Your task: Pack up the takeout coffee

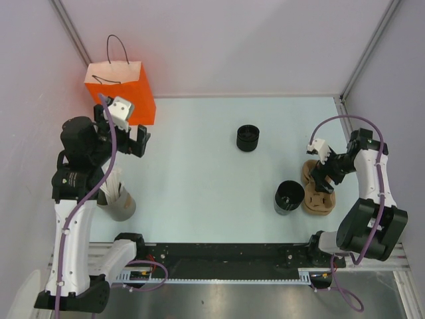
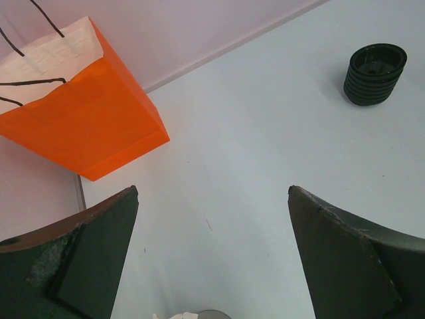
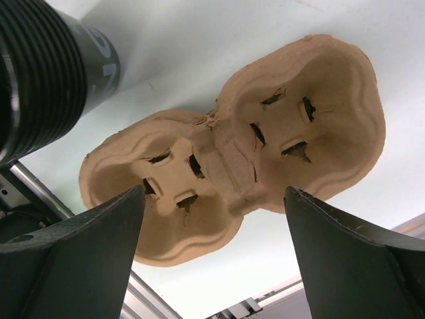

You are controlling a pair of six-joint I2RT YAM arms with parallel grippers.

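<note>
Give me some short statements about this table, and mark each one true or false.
1. The orange bag stands at the far left of the table. True.
2. The cardboard carrier holds a cup. False: both its wells are empty.
3. The right claw is open over the carrier. True.
4. The left claw grips the takeout coffee. False: it is open and empty; the coffee stands alone mid-table.

Takeout coffee (image 1: 248,138): small black ribbed cup, no lid fitted, upright, between 1 and 2 o'clock of table (image 1: 199,153) centre.
</note>
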